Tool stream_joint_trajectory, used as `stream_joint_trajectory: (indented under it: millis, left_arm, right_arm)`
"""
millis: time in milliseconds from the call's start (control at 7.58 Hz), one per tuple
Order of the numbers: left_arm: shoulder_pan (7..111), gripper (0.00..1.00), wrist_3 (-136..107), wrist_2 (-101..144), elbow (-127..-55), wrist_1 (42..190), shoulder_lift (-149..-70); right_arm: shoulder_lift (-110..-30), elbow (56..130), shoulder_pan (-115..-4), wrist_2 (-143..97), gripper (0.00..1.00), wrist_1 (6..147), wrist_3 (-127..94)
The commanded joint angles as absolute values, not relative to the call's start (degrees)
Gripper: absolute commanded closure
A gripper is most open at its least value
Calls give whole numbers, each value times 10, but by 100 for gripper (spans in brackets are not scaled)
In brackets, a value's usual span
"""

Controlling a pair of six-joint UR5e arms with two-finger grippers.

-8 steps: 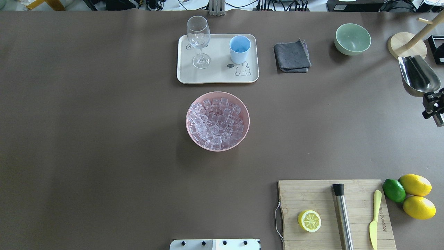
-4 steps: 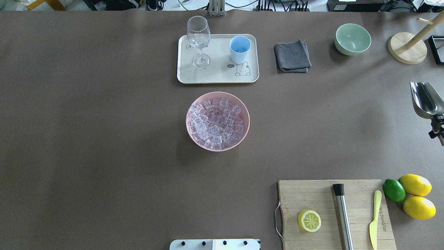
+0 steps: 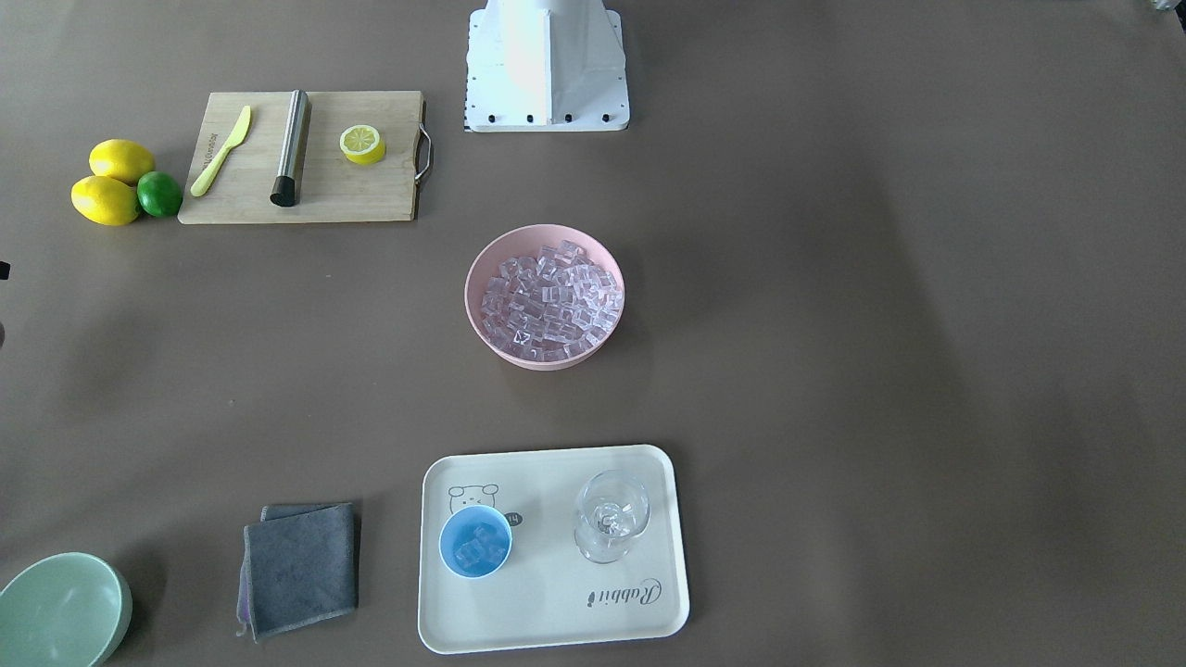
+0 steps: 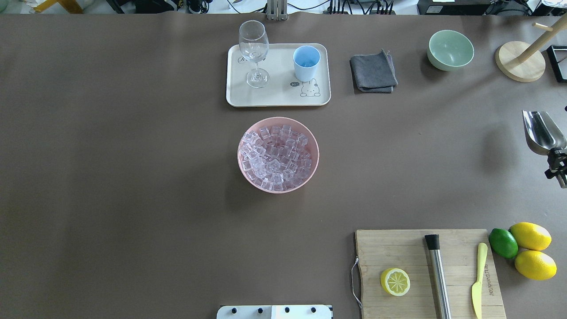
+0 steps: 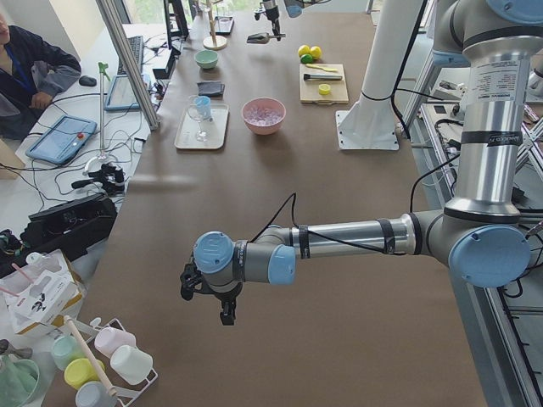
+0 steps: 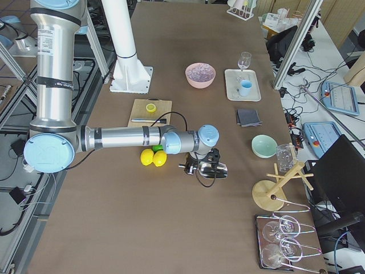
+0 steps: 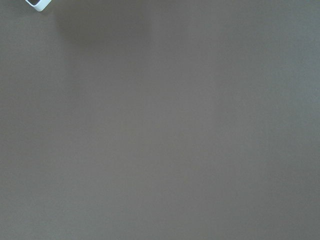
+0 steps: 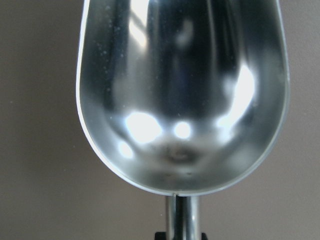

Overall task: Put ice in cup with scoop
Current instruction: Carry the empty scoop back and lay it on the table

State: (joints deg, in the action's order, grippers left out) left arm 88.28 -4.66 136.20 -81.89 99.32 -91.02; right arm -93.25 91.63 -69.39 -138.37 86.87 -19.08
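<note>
While pinching scoop (image 4: 542, 130) by handle in rt gripper (image 4: 557, 158), trough empty, axis fwd, about to set it down on table, ice (image 4: 277, 157) in pink bowl (image 4: 316, 155) well left; cup (image 4: 306, 64), few cubes inside, further fwd-left.

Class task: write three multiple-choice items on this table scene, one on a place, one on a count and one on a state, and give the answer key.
1. On the cream rectangular tray, in the overhead view, where is the small light-blue cup relative to the clear stemmed glass?
A) to its left
B) to its right
C) inside it

2. How many whole yellow lemons lie by the green lime?
A) one
B) four
C) two

3. The trough of the shiny stainless-steel scoop is:
A) empty
B) half full
C) heaped full

Key:
1 B: the overhead view shows the cup on the glass's right.
2 C: two lemons lie next to the lime.
3 A: the right wrist view shows bare, shiny metal.
</note>
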Motion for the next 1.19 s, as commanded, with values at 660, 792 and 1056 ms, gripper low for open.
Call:
stream_joint_trajectory:
  millis: [660, 792, 1056]
  left_arm:
    - [882, 0, -47, 1363, -820, 994, -911]
    - [882, 0, -48, 1363, -820, 993, -911]
    - [882, 0, -48, 1363, -821, 993, -912]
  right_arm:
    - [-906, 890, -661, -1417, 100, 868, -192]
    - [-904, 888, -658, -1418, 76, 868, -192]
    - [-904, 877, -658, -1418, 1, 847, -192]
